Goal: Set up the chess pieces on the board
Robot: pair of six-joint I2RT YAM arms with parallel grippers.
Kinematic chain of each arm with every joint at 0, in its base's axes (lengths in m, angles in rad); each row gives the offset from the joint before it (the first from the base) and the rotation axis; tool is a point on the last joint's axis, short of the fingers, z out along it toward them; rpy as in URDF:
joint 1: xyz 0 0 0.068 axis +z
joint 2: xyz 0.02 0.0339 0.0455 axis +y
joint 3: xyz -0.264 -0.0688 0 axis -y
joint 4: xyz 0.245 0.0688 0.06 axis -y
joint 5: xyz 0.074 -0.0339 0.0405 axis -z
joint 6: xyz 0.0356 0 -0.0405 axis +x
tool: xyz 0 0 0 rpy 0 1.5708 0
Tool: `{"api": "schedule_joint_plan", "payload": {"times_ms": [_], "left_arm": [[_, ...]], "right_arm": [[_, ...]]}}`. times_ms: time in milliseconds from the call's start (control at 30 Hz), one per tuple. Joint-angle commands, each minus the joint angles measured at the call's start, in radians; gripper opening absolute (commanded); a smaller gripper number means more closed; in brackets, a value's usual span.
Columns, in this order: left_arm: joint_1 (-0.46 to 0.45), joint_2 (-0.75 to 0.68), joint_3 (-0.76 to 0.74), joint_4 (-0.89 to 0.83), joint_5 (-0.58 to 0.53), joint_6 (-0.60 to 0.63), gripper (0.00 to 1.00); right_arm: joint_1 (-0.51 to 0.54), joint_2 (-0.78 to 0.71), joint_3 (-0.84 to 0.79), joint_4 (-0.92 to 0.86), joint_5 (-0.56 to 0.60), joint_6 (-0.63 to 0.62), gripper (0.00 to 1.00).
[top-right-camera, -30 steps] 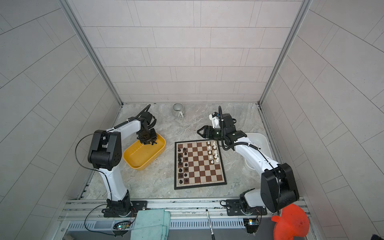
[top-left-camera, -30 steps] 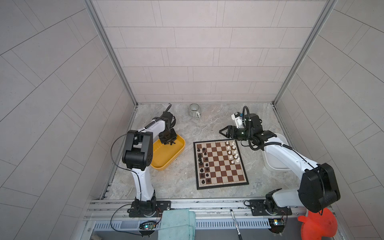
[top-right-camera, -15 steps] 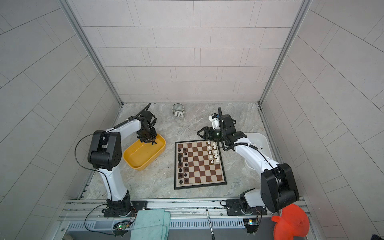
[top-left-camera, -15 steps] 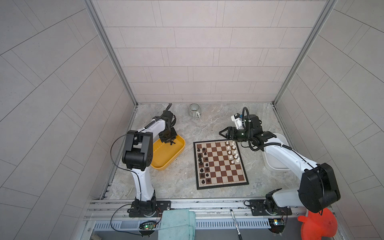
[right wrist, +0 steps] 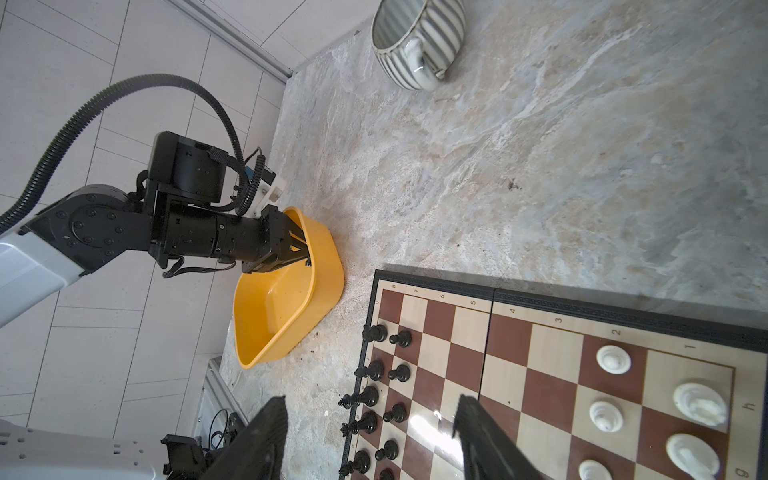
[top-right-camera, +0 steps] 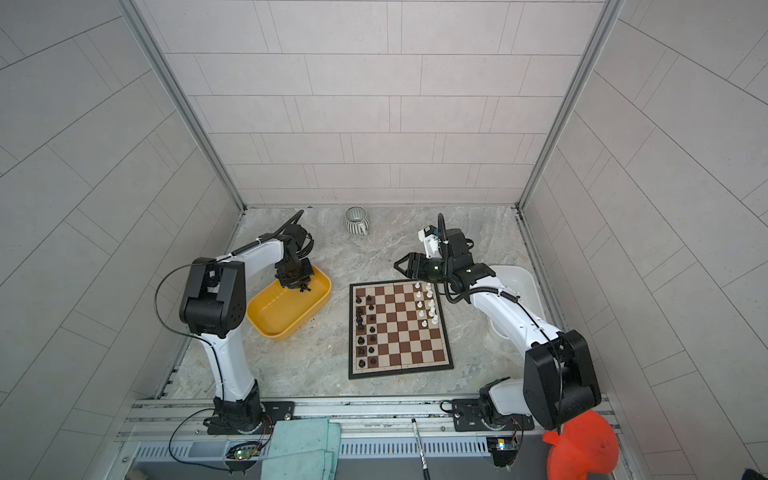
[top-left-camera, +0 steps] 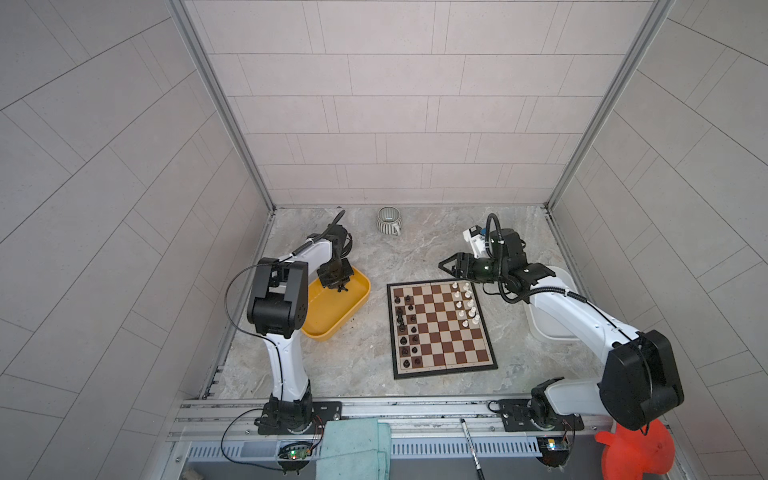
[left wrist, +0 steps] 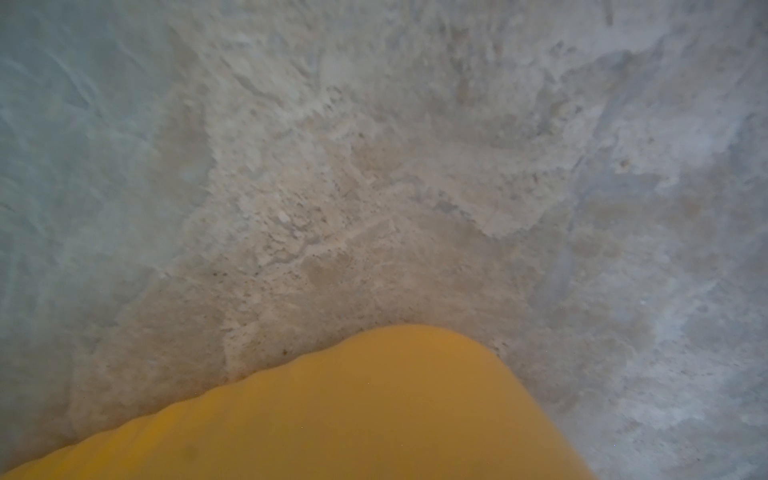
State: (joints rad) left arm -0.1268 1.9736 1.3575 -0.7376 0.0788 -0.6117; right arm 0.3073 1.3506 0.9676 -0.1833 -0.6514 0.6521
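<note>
The board (top-left-camera: 440, 332) (top-right-camera: 399, 336) lies flat mid-table. Black chess pieces (top-left-camera: 405, 320) (right wrist: 374, 370) nearly fill its two left columns. White chess pieces (top-left-camera: 467, 307) (right wrist: 611, 361) stand along the far part of its right side. My left gripper (top-left-camera: 340, 286) (right wrist: 307, 258) points down into the far end of the yellow tray (top-left-camera: 332, 316) (left wrist: 353, 415). Its fingers stand close together, and what lies between them is hidden. My right gripper (top-left-camera: 445, 266) (right wrist: 370, 419) hovers open over the board's far edge, with nothing between its fingers.
A striped mug (top-left-camera: 387, 220) (right wrist: 419, 37) sits by the back wall. A white tray (top-left-camera: 552, 328) lies under the right arm, right of the board. A teal cloth (top-left-camera: 353, 449) and an orange object (top-left-camera: 636, 453) lie off the table's front edge.
Hardly anything has shifted. The left gripper stays low in the yellow tray and the right gripper stays above the board's far edge.
</note>
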Motion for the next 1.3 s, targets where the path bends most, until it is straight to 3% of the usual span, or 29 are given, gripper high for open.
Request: {"api": "schedule_joint_plan", "payload": {"times_ms": [0, 367, 567, 900, 1000, 1100, 1267], "left_arm": [[0.011, -0.024, -0.002, -0.025, -0.020, -0.005, 0.23], [0.029, -0.166, -0.017, -0.086, -0.033, -0.039, 0.19], [0.042, -0.275, -0.077, -0.055, 0.126, -0.122, 0.18], [0.034, -0.491, -0.209, 0.164, 0.449, -0.545, 0.14], [0.017, -0.545, -0.301, 0.315, 0.527, -0.736, 0.13], [-0.014, -0.602, -0.412, 0.594, 0.561, -0.913, 0.12], [-0.048, -0.617, -0.440, 0.726, 0.576, -0.983, 0.11]], "right_arm": [[-0.002, -0.029, 0.000, 0.017, -0.012, 0.010, 0.65], [0.027, -0.048, 0.010, -0.009, 0.020, -0.009, 0.66], [0.073, -0.059, 0.010, 0.039, 0.030, -0.012, 0.69], [0.288, 0.120, -0.020, 0.522, 0.099, 0.053, 0.83], [0.326, 0.228, -0.006, 0.685, 0.116, 0.149, 0.83], [0.357, 0.332, 0.025, 0.841, 0.124, 0.281, 0.77], [0.405, 0.466, 0.105, 0.980, 0.130, 0.426, 0.71]]}}
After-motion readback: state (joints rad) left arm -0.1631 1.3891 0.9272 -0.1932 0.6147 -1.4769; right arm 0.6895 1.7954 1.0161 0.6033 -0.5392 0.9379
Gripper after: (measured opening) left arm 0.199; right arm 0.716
